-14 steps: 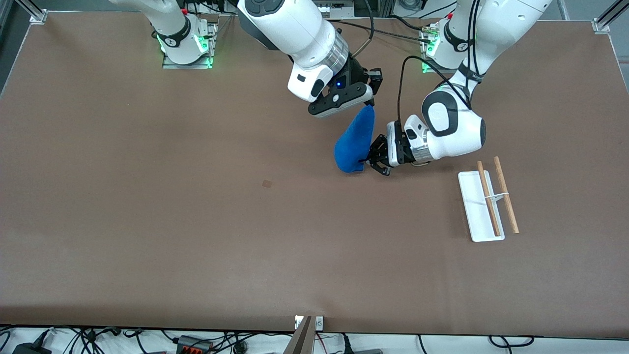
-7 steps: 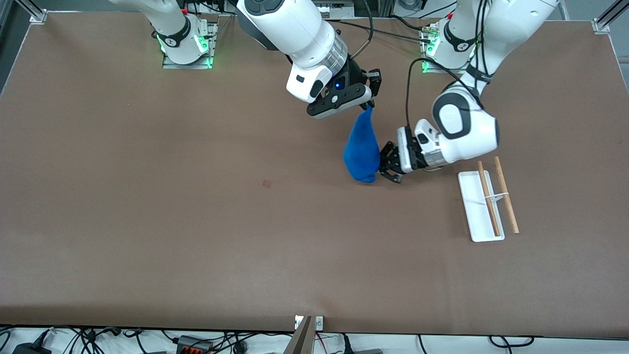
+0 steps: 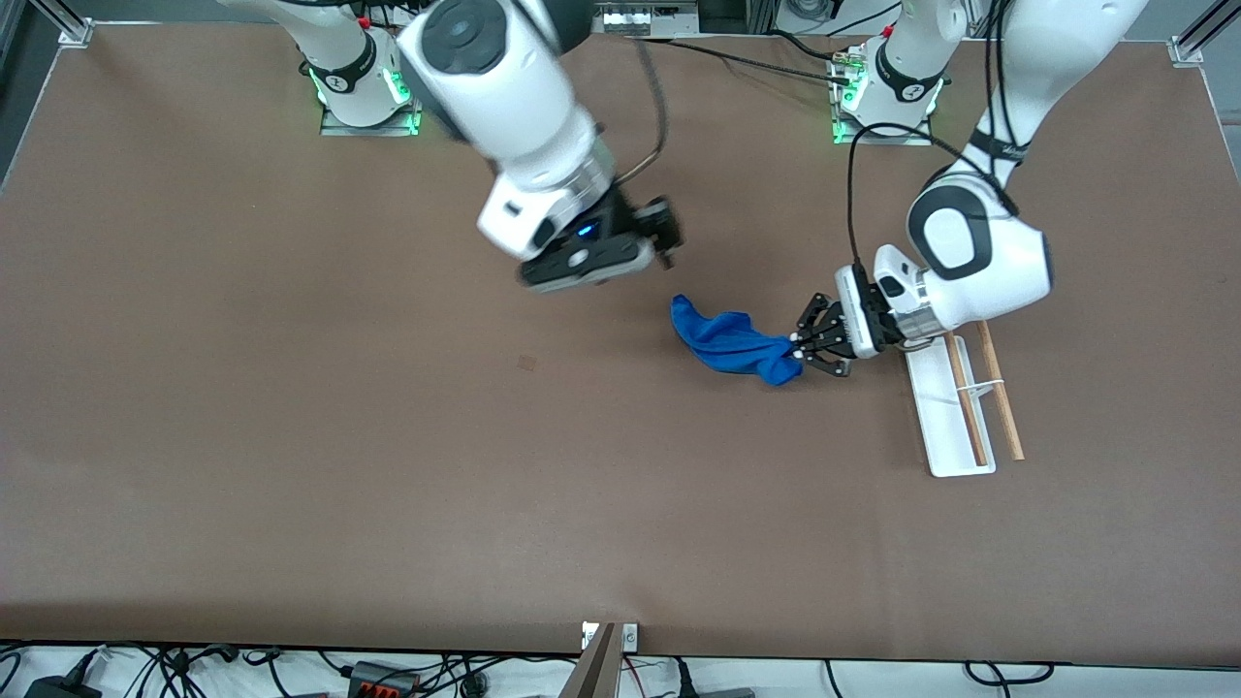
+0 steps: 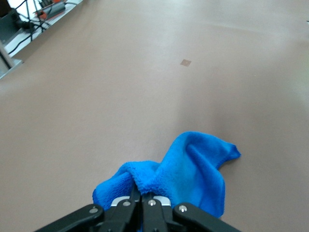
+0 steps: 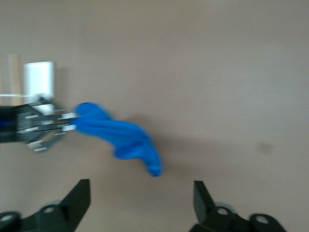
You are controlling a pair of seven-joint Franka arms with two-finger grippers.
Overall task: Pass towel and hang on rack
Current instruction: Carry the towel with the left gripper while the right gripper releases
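The table point(image 3: 291, 465) carries the rack point(image 3: 945, 407) toward the left arm's end; its white tray base holds nothing but the upright and two wooden rods. The towel point(image 3: 732, 341), bright blue and fuzzy, trails in a crumpled rope beside the rack, one end pinched in the left gripper point(image 3: 801, 347), whose fingers are clamped tight on it. Half a second ago the right gripper point(image 3: 652, 254) held the towel's top; now it has let go, fingers spread wide, and has drawn away toward its own end.

Robotics lab: bench-mounted arms point(image 3: 524, 116), framed table point(image 3: 291, 465), loose cables point(image 3: 175, 669)
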